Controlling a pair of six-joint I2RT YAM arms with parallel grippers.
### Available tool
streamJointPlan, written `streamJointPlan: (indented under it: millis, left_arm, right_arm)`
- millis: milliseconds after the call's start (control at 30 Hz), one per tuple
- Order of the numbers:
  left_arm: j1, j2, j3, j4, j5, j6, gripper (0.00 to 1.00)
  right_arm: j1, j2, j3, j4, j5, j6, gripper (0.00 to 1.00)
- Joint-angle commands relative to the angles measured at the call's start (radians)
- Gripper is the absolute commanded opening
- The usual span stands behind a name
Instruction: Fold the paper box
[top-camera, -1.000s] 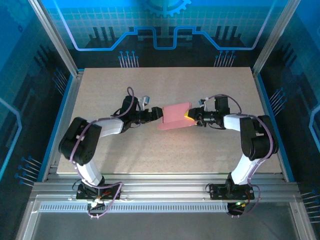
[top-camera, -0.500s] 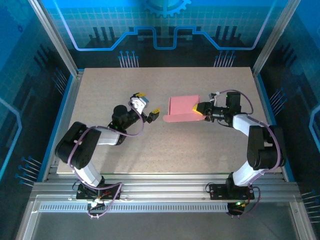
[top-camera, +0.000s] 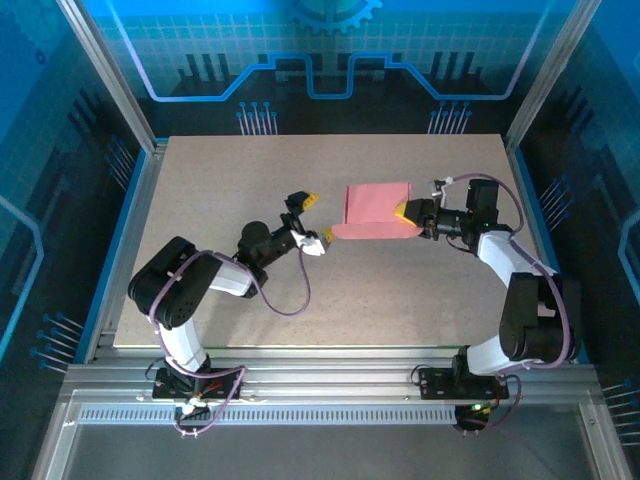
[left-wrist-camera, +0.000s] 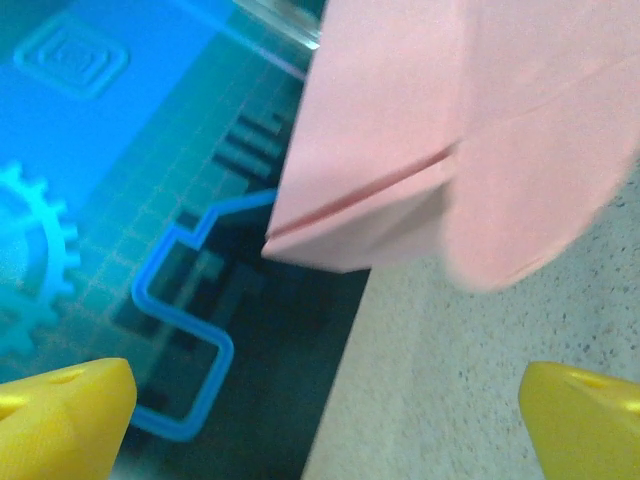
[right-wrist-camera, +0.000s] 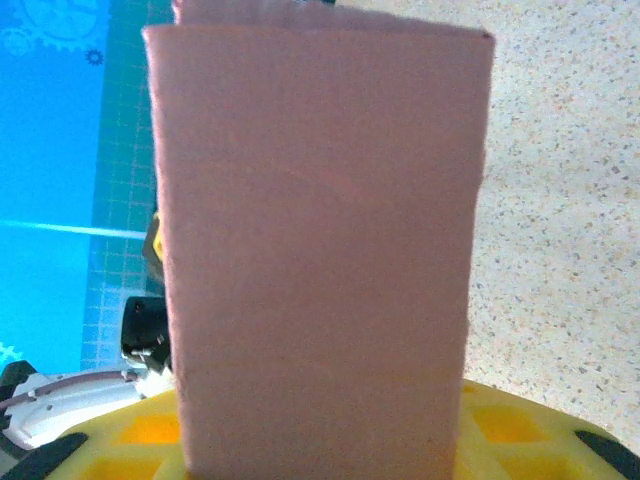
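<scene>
The pink paper box (top-camera: 375, 208) is partly folded, one panel standing upright above a flat flap. My right gripper (top-camera: 406, 216) is shut on its right end and holds it well above the table. In the right wrist view the box (right-wrist-camera: 320, 230) rises as a tall pink panel from between the yellow fingers (right-wrist-camera: 520, 430). My left gripper (top-camera: 316, 220) is open, a short gap to the left of the box and not touching it. In the left wrist view the box (left-wrist-camera: 440, 130) hangs ahead of the wide-apart yellow fingertips (left-wrist-camera: 60, 415).
The speckled beige table (top-camera: 330, 290) is ringed by aluminium frame rails (top-camera: 330, 375). Blue patterned panels (top-camera: 330, 60) stand behind the table's far edge. Open tabletop lies in front of both grippers and towards the back corners.
My left gripper has stayed open, risen and turned. My right gripper has carried the box to the right and slightly further back.
</scene>
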Motion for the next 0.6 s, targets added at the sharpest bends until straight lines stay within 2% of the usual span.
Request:
streamJointPlan:
  millis: [0,267,567]
  left_arm:
    - [-0.026,0.011,0.010,0.051,-0.018,0.194,0.99]
    - [-0.084,0.041,0.036,0.051,-0.002,0.303,0.98]
    - [-0.124,0.052,0.066,0.052,-0.013,0.278,0.89]
  right_arm:
    - [-0.012,-0.050,0.027,-0.034,-0.047,0.019,0.43]
    - [-0.004,-0.066,0.027,-0.021,-0.072,0.064,0.43]
    - [0.005,-0.070,0.009,-0.050,-0.076,0.048,0.43]
